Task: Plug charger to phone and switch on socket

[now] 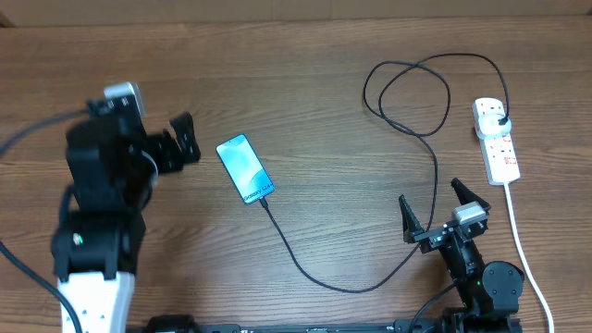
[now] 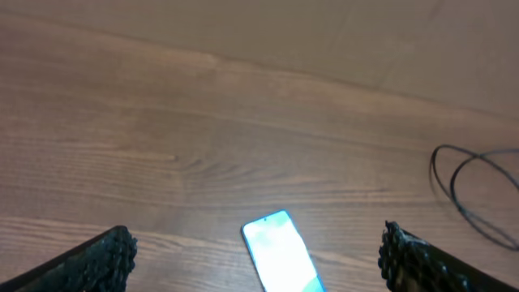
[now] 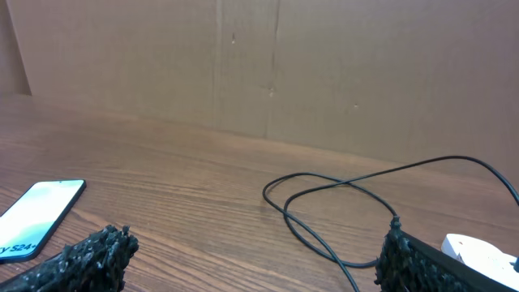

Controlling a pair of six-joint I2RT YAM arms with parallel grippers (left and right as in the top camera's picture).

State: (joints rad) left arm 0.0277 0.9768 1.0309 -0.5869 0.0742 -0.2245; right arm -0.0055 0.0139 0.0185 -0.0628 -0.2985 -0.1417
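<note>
Wood table (image 1: 305,83), "S24+" on phone (image 3: 36,217)

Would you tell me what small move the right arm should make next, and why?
Probably swing the right gripper toward the socket: the charger already appears plugged into it and into the phone, so only the switch seems left.

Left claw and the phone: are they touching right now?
Apart. The overhead view shows a strip of bare table between the open left claw and the phone.
</note>
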